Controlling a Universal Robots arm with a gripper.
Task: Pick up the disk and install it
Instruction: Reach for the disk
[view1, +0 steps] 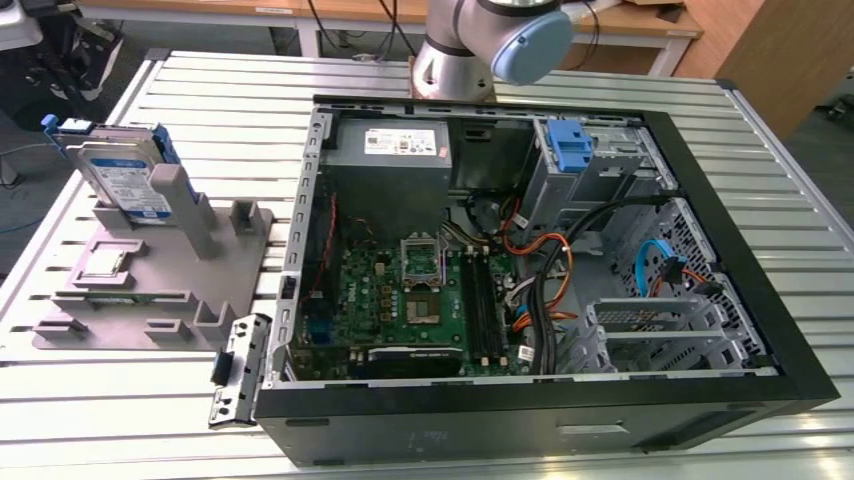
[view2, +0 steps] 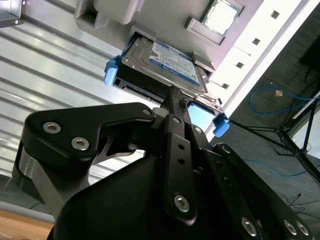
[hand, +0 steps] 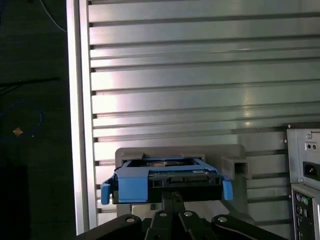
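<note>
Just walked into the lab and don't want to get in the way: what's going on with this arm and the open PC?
The arm's end effector is shut, holds nothing, and points at the disk. The disk stands on edge in a grey holder on the slatted table, to the exterior view's left of the open computer case. Nothing touches the disk in the exterior view, so it is not yet picked up or installed.

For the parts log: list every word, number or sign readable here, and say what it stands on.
White-and-blue label on the disk: print too small to read.
White label on the power supply: too blurred to read.
No other text is legible.
</note>
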